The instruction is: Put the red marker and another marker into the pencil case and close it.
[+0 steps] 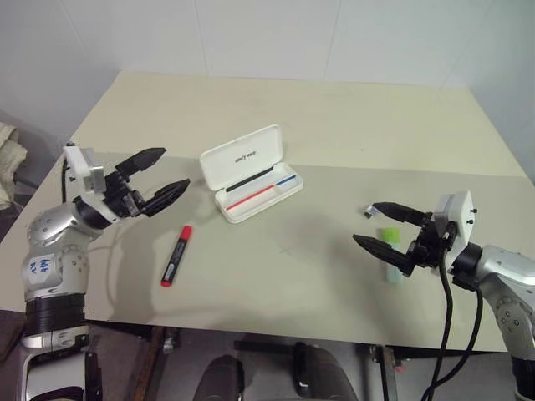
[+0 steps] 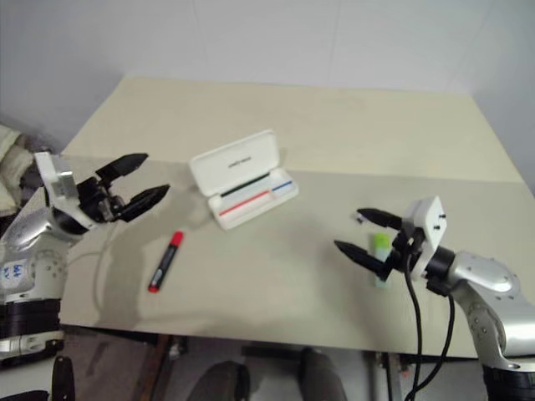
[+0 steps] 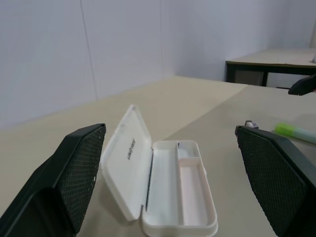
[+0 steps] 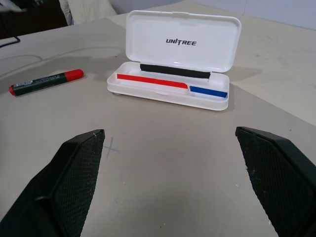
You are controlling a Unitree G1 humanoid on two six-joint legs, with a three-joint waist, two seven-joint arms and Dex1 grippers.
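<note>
The white pencil case lies open in the middle of the table, lid raised toward the far side, red and blue stripes showing inside. The red marker lies flat on the table in front of the case, to its left. A pale green marker lies at the right. My left gripper hovers open above the table, left of the case and beyond the red marker. My right gripper is open, its fingers straddling the space just left of the green marker, above the table. Neither gripper holds anything.
The beige table has a seam running across it behind the case, and a small pencilled cross lies in front of the case. A bundle of cloth sits off the table's left edge. White walls stand behind.
</note>
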